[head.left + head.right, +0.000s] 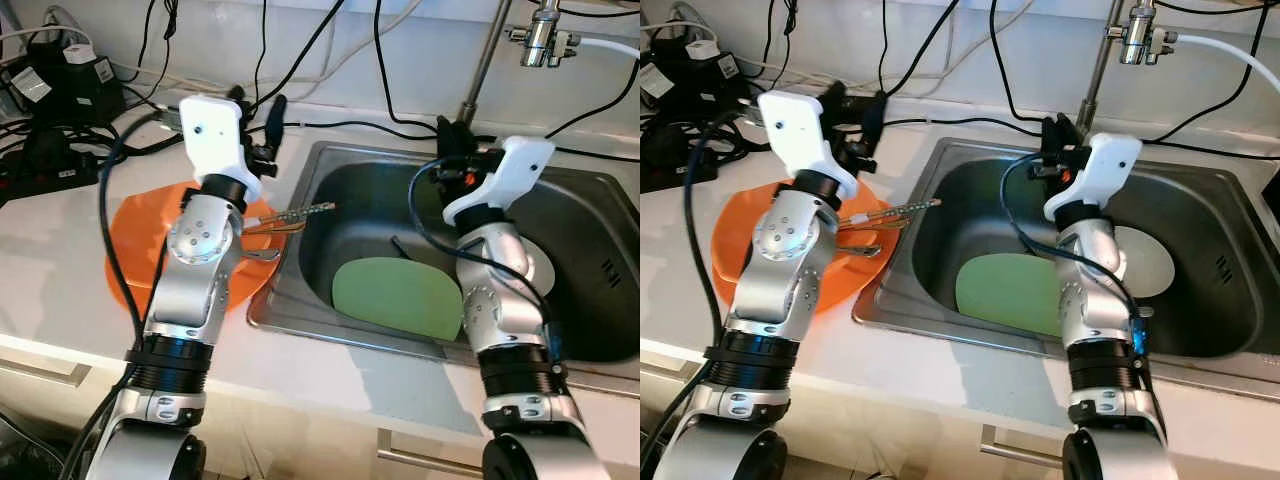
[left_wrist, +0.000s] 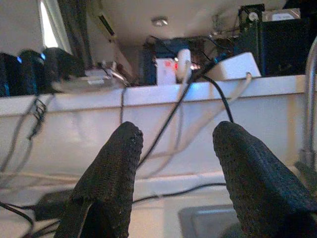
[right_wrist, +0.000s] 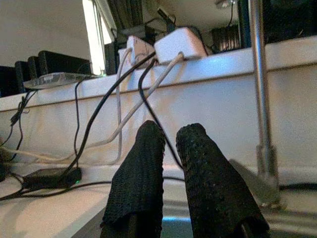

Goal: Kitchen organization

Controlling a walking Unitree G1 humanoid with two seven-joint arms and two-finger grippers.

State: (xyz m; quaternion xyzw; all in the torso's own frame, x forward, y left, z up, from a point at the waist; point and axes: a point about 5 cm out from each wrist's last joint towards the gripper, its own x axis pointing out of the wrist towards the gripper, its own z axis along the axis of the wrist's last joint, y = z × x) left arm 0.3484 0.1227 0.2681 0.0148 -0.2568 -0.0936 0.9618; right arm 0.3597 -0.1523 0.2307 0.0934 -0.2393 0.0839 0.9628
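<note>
1. We see the sink (image 1: 590, 190) set in the counter (image 1: 60, 250), with our right gripper (image 3: 171, 144) raised over it, fingers nearly closed on nothing.
2. The orange plate (image 1: 135, 225) lies on the counter beside the sink, under our left gripper (image 2: 176, 148), whose fingers are spread and empty.
3. The green plate (image 1: 395, 295) leans in the sink, a white plate (image 1: 1155, 260) to the right of it; both look stiff, slippery and breakable, so we would pinch a rim.
4. Chopsticks (image 1: 300, 213) rest on the orange plate, tips over the sink; light and thin, best taken mid-length.
</note>
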